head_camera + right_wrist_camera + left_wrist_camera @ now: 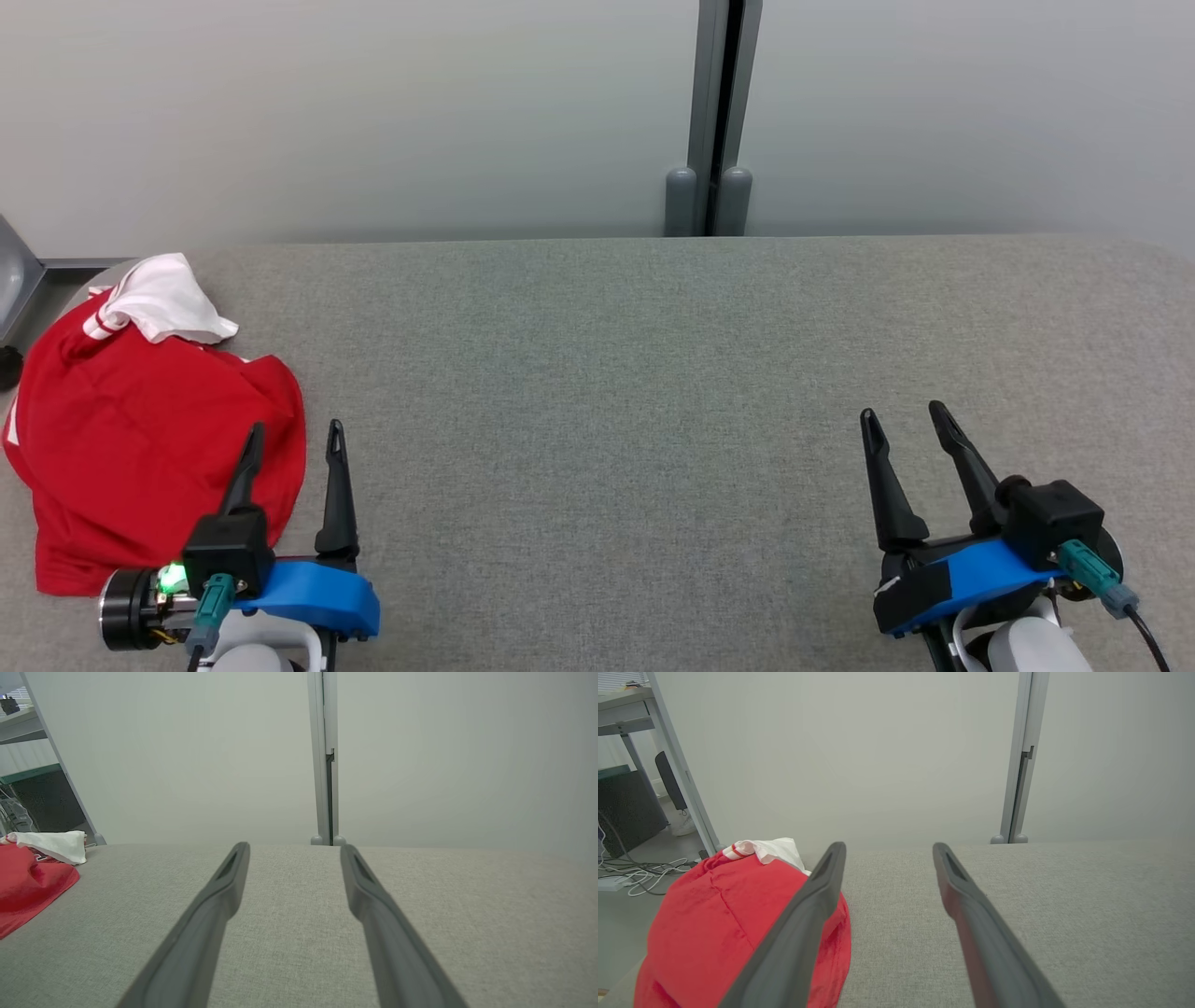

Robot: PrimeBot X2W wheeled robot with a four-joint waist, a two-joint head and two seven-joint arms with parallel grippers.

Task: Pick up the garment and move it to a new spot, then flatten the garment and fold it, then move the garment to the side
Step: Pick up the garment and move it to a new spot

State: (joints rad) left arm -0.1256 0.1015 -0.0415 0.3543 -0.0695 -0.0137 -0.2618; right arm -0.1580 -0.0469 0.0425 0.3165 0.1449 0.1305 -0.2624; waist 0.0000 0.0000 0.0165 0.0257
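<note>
A crumpled red garment [140,439] with a white sleeve [168,299] lies bunched at the left end of the grey table [653,392]; it also appears in the left wrist view [724,924] and at the far left of the right wrist view [28,882]. My left gripper [294,439] stands open at the garment's right edge, one finger over the red cloth, the other over bare table, nothing held. My right gripper [904,418] is open near the table's front right, far from the garment, with nothing between its fingers.
A pale wall with a grey vertical post [719,112] runs behind the table. Beyond the table's left end are a metal shelf frame [668,756], a dark box [626,807] and cables on the floor [635,872]. Bare grey surface stretches between the grippers.
</note>
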